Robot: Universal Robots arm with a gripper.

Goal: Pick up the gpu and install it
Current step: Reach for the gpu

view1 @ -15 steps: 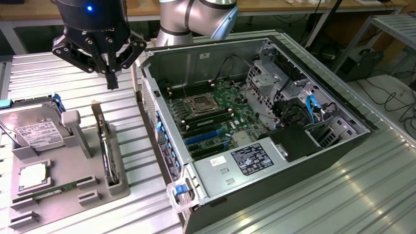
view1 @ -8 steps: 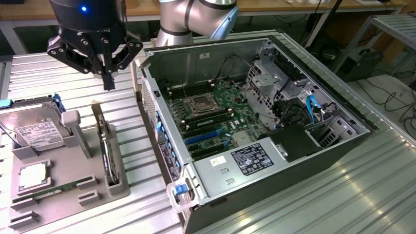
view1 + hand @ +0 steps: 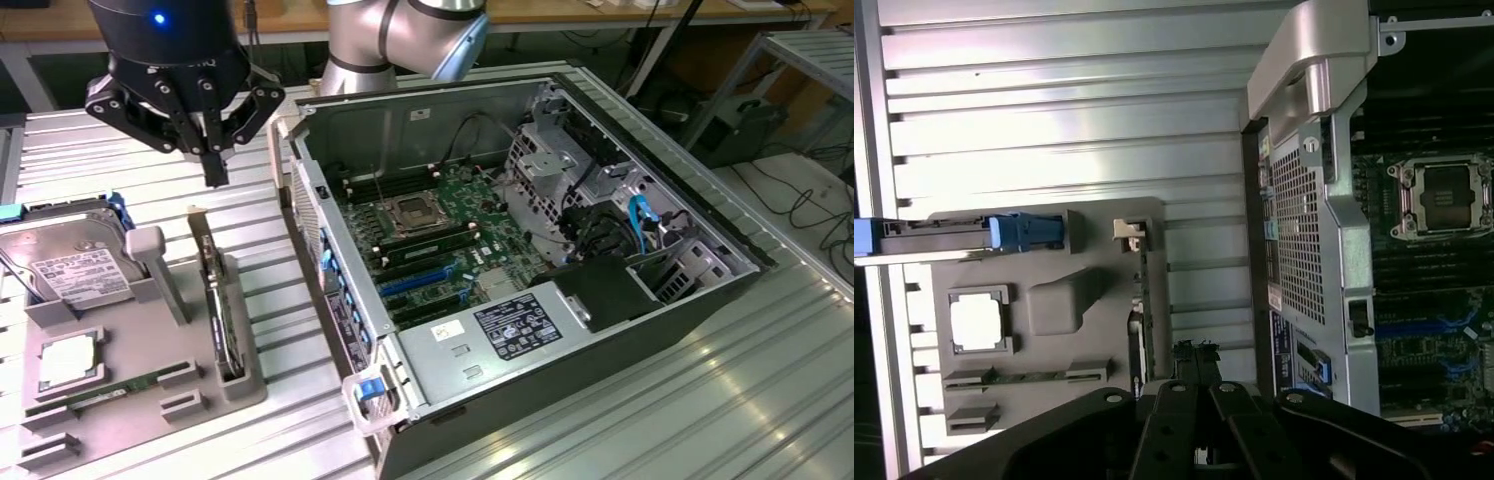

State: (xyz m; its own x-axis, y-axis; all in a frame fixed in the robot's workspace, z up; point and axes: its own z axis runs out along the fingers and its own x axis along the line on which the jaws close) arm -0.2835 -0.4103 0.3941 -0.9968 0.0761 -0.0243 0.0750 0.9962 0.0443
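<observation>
The gpu (image 3: 214,300) is a thin dark card standing on edge in a slot at the side of the grey tray (image 3: 147,340) nearest the computer. My gripper (image 3: 214,172) hangs above the card's far end, well clear of it. Its black fingers are shut together and hold nothing. In the wrist view the gpu (image 3: 1140,320) shows edge-on, with a pale bracket at one end. There my gripper (image 3: 1194,352) only looks close to the card's other end. The open computer case (image 3: 534,250) lies to the exterior view's right, with blue card slots (image 3: 420,285) on its motherboard.
The tray (image 3: 1054,300) also carries a hard drive (image 3: 74,265) in a blue-handled carrier, a processor chip (image 3: 67,360) and a green memory stick (image 3: 114,393). The case's raised wall (image 3: 314,230) stands close beside the tray. Cables and a power supply (image 3: 514,325) fill the case's near end.
</observation>
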